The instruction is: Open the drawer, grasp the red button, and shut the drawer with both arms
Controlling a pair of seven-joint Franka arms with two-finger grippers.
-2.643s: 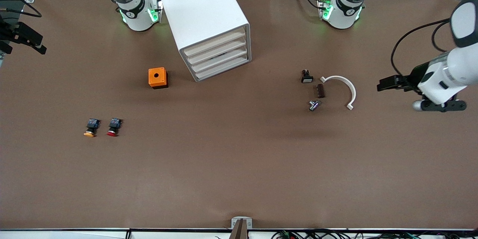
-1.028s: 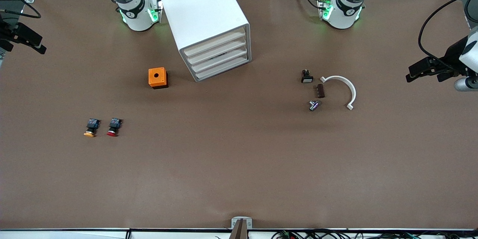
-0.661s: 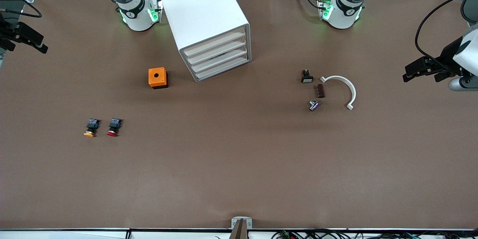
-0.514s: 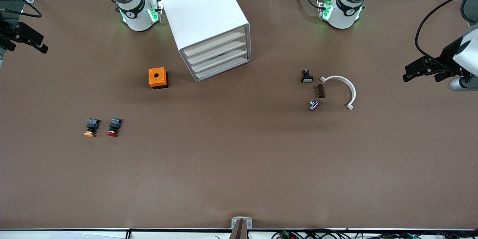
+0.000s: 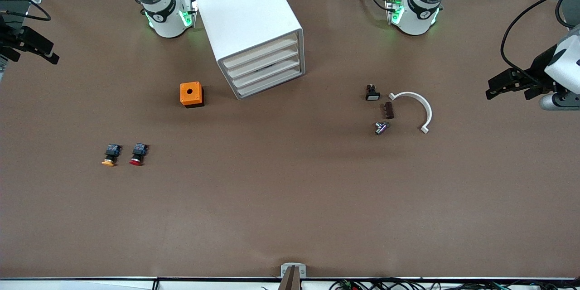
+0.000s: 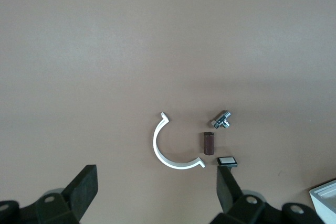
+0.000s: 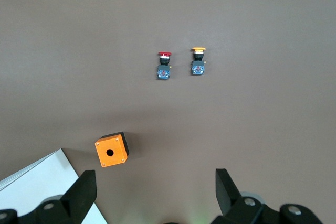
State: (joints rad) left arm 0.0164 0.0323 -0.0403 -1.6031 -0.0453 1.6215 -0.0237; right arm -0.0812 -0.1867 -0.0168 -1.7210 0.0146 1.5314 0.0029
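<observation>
Left tool (image 5: pixel 497 88) open at table (image 5: pixel 290 217) edge

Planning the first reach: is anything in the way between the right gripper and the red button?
Nothing visible. The red button lies on bare table beside the yellow button. The right gripper, open, hangs over the table's edge at its arm's end. The orange box sits off that line.

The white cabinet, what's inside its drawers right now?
Cannot tell. All four drawers of the cabinet are shut, showing only their fronts. A dark patch shows at one front; the contents are covered.
</observation>
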